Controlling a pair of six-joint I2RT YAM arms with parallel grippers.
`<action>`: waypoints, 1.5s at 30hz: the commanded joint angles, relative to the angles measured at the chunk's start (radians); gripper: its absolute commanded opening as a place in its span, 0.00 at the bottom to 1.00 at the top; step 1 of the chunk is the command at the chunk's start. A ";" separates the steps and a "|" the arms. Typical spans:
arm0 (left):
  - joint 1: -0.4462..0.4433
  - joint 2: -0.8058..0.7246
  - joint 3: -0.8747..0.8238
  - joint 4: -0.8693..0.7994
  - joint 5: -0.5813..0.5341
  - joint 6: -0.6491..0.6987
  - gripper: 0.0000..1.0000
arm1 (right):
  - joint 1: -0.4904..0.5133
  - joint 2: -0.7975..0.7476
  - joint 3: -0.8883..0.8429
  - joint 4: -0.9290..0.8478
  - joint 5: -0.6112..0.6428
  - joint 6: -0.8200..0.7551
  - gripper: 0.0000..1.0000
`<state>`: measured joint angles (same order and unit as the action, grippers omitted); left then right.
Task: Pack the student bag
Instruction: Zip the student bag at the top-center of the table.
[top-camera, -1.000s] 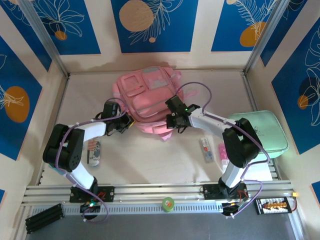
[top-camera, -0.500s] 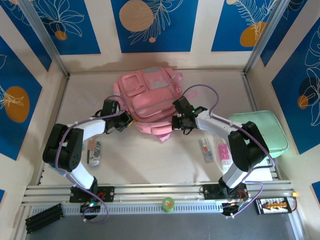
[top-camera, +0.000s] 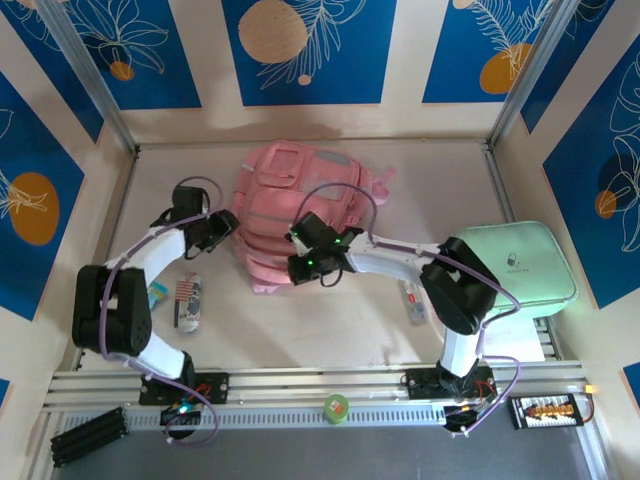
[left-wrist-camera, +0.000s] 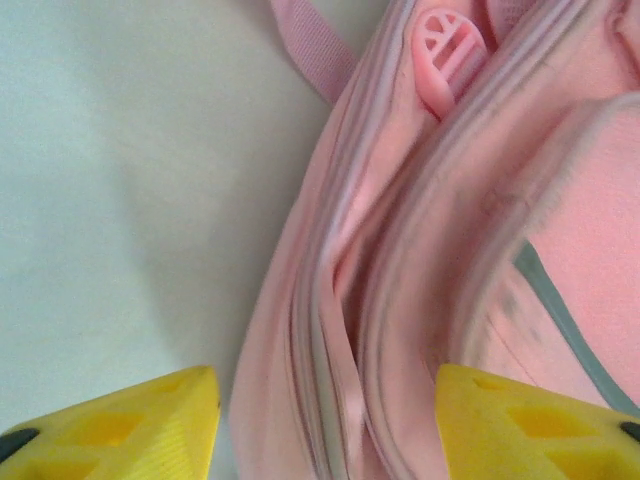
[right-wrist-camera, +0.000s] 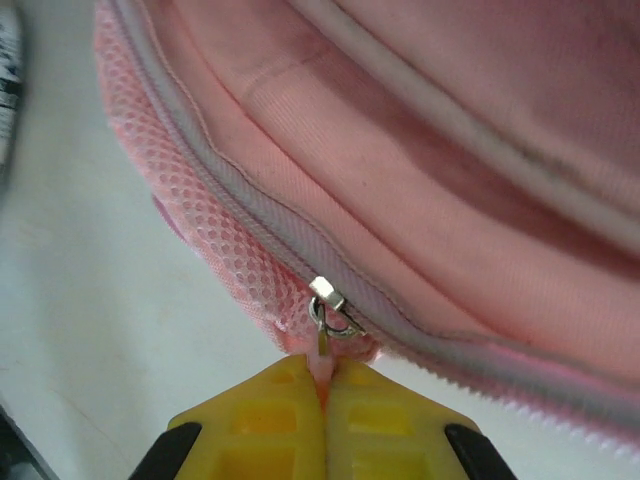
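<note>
Pale tabletop (top-camera: 330, 325) — left pincer (top-camera: 225, 226) spread at student bag (top-camera: 290, 200), right pincer (right-wrist-camera: 323, 400) pinching its zip pull (right-wrist-camera: 325, 318); case (top-camera: 535, 290) logo (top-camera: 512, 258) unreadable.

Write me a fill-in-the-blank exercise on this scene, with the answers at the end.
1. The right gripper is ____ on a zip pull of the student bag.
2. The left gripper has its jaws ____, beside the bag's edge.
3. The student bag is ____ in colour.
4. The mint-green case lies on the robot's ____ side.

Answers: shut; open; pink; right
</note>
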<state>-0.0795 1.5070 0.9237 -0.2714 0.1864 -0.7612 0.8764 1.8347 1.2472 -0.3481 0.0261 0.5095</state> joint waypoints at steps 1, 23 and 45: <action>0.011 -0.089 0.022 -0.152 -0.043 0.047 0.61 | 0.017 0.057 0.112 0.057 -0.068 0.005 0.00; -0.162 0.045 0.164 -0.334 -0.078 0.045 0.50 | 0.039 0.093 0.111 0.095 -0.098 0.031 0.00; -0.174 0.134 0.166 -0.295 -0.154 0.036 0.25 | 0.055 0.062 0.102 0.025 -0.009 0.028 0.00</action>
<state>-0.2474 1.6218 1.0679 -0.5701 0.0319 -0.7357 0.9134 1.9419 1.3586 -0.2764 -0.0181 0.5430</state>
